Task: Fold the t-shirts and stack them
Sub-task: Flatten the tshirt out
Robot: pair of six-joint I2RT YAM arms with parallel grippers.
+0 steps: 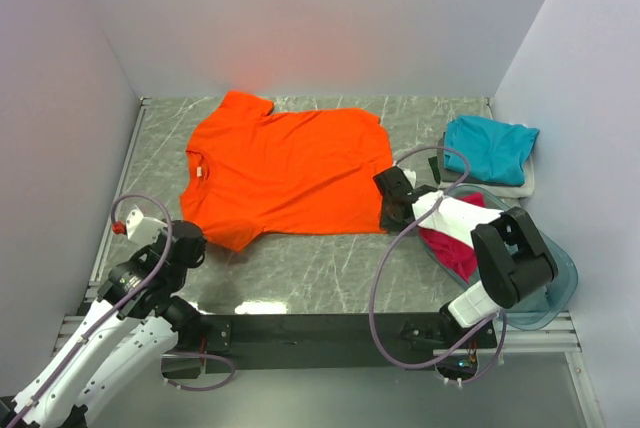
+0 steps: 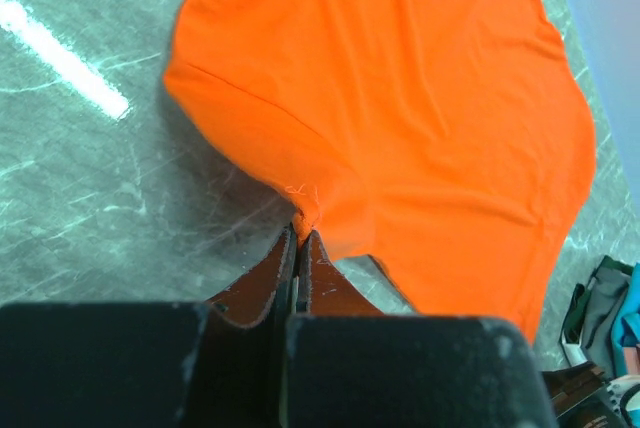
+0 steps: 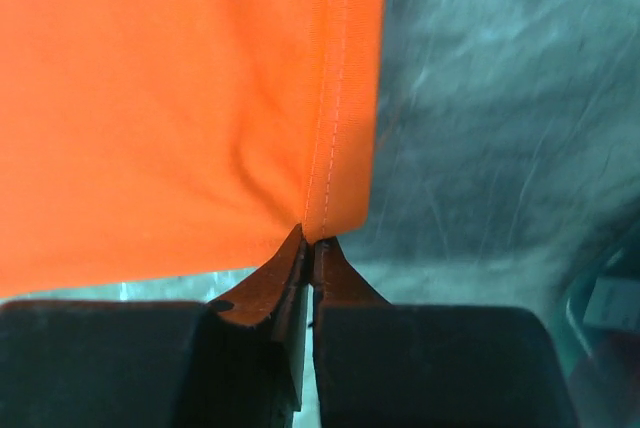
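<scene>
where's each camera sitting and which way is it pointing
Top external: above and behind the bases, looking down at the table; left arm, right arm, orange t-shirt, teal t-shirt and tub show.
Left wrist: on the left arm, looking past its shut left end effector, which pinches the orange t-shirt's edge.
Right wrist: on the right arm, looking past its shut right end effector, which pinches the hem corner.
Shared: both wrist views show the orange t-shirt on the table.
</scene>
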